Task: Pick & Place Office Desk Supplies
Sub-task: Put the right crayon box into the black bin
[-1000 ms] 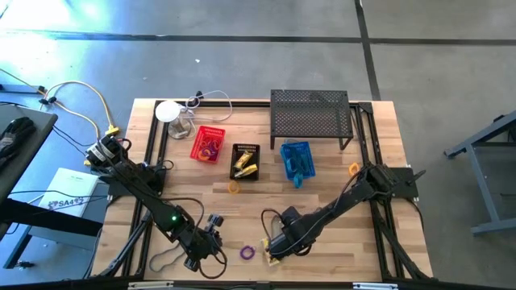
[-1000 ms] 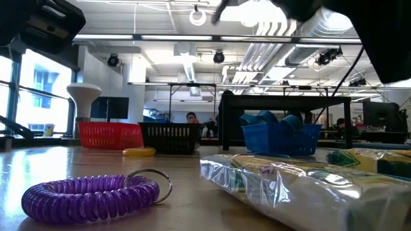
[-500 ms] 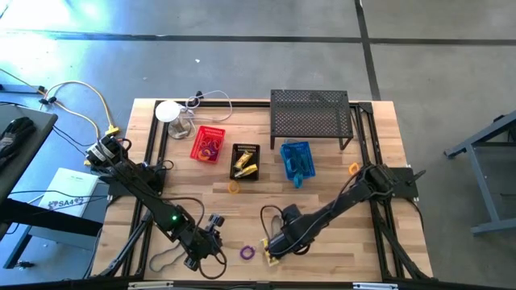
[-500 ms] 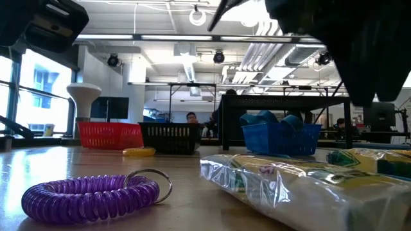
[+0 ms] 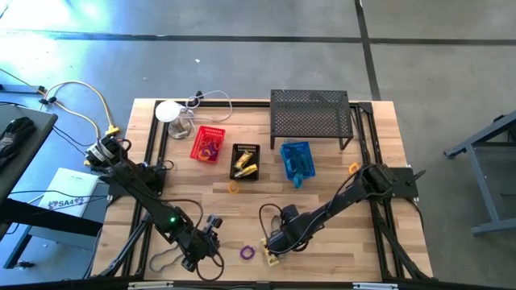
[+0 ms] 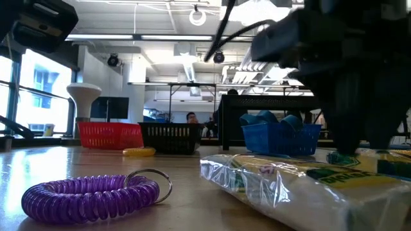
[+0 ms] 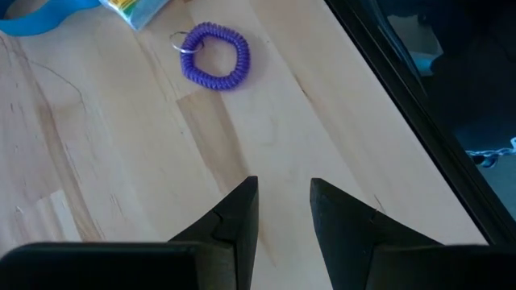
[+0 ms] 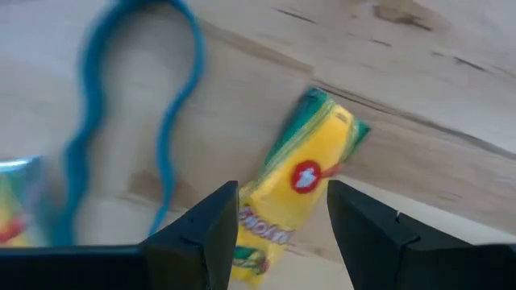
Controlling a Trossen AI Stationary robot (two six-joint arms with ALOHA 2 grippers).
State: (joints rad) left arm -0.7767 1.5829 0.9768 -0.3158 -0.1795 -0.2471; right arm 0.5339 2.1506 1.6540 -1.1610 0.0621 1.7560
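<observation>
A yellow packet with a green end and a red mark, wrapped in clear plastic, lies flat on the wood near the table's front edge. My right gripper points down over it, open, one finger on each side of it. It hangs low over the packet in the low view. A blue rubber loop lies beside the packet. A purple coil ring lies flat between the arms. My left gripper stands open over bare wood at the front left. My right gripper comes at the packet's top from above, pointing down. Whether the fingertips touch the wrap I cannot tell. The packet lies flat on the table.
Red, black and blue baskets stand in a row mid-table, before a black mesh shelf. A yellow ring, an orange piece and a dark loop lie loose on the wood.
My right gripper has come down toward the yellow packet and rolled about its wrist, its fingers staying apart. The packet and the purple coil have kept their places.
</observation>
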